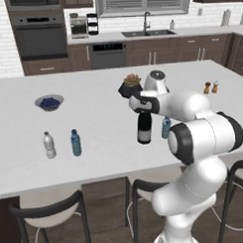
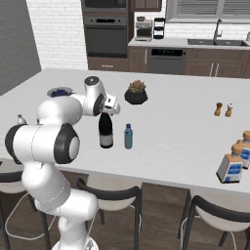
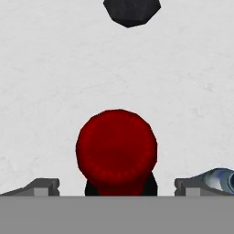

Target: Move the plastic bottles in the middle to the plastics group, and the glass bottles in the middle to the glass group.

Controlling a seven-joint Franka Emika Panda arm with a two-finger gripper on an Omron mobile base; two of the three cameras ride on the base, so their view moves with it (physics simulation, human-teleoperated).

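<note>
The tall dark wine bottle (image 1: 144, 130) (image 2: 105, 132) stands upright mid-counter, its red top (image 3: 116, 148) seen from above in the hand view. My gripper (image 1: 142, 112) (image 2: 104, 113) (image 3: 116, 187) hovers right over that top, open, one fingertip (image 3: 42, 186) on each side and nothing held. Just right of the wine bottle stands the small pale blue plastic bottle (image 1: 166, 127) (image 2: 128, 136) (image 3: 222, 178). At the left, the plastics group is a clear bottle (image 1: 49, 145) and a deeper blue one (image 1: 75, 142). Two squarish glass bottles (image 2: 230, 167) (image 2: 245, 142) stand at the counter's right end.
A dark pot with a plant (image 1: 130, 86) (image 2: 136, 93) (image 3: 131, 11) sits behind the wine bottle. A bowl of blueberries (image 1: 49, 102) is at the back left. Salt and pepper shakers (image 1: 210, 87) (image 2: 223, 109) stand to the right. Stools line the counter's near edge.
</note>
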